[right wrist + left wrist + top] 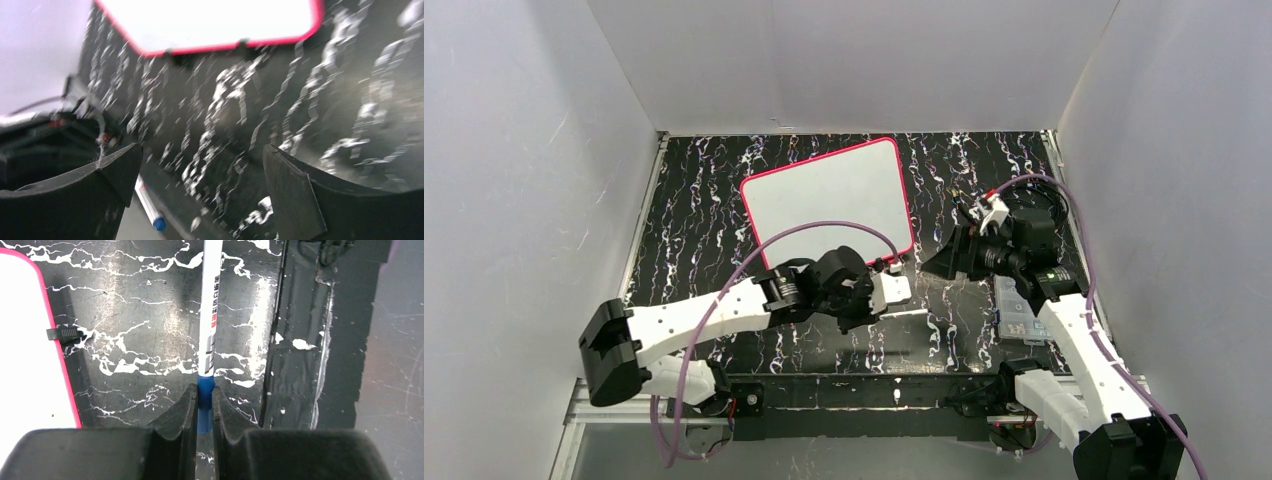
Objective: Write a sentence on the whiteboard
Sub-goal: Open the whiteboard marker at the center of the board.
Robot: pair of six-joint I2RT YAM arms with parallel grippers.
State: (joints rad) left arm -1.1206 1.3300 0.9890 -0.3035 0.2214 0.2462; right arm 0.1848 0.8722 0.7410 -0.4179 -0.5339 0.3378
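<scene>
Left gripper (204, 396) pinches marker (210, 300) (near whiteboard (25, 350) edge).

Black counter (694, 230) veined with white marbling. A flat white whiteboard (829, 195) with rounded corners and a thin pink-red frame lies at its far middle. A white, blue-ended marker pen (209, 315) lies nearer, apart from it.

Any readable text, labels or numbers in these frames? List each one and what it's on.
On the marker pen, gripped at its blue end by the left gripper: one line of red and dark printed characters along the white barrel, too small and sideways to read.
On the whiteboard: none; its surface is blank in every view.
Nothing else legible; the right wrist view is blurred.
</scene>
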